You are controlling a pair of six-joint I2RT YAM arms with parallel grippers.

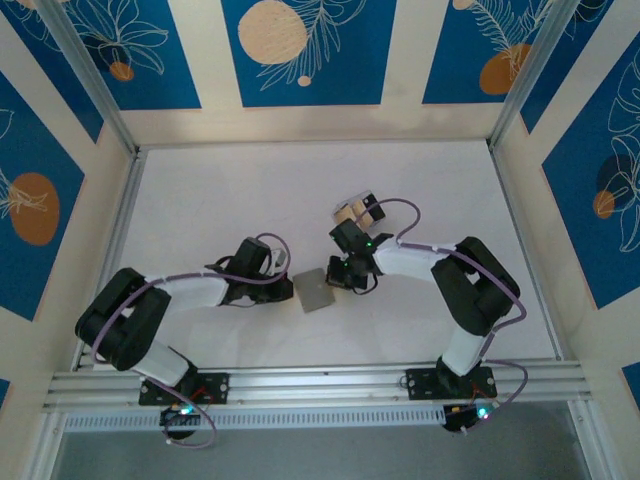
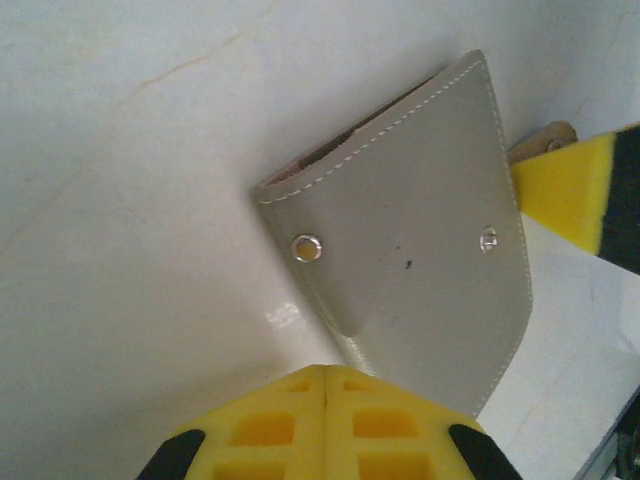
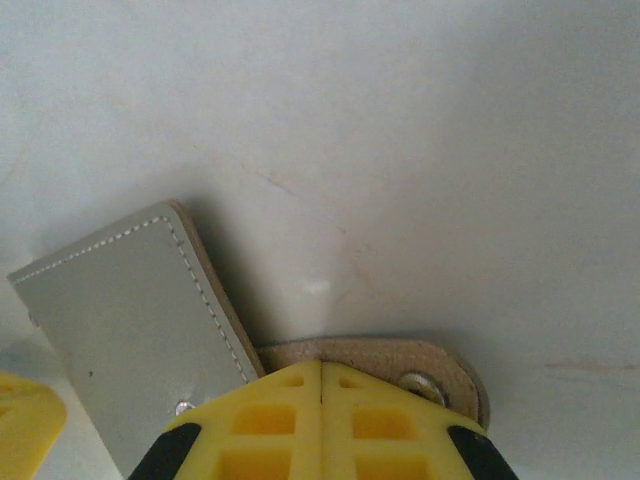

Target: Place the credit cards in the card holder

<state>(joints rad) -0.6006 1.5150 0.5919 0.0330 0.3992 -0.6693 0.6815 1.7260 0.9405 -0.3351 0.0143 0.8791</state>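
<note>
The card holder [image 2: 420, 260] looks to me like smooth grey leather, not shiny, with neat white thread sewn along its edge. Its little snaps [image 2: 306, 247] are shiny metal. In my right wrist view its tab [image 3: 350, 352] has a rough, fuzzy tan side. The left gripper [image 2: 325, 385] and the right gripper [image 3: 320, 375] look like dull yellow plastic. The white table [image 2: 130, 200] is smooth and a bit glossy.
</note>
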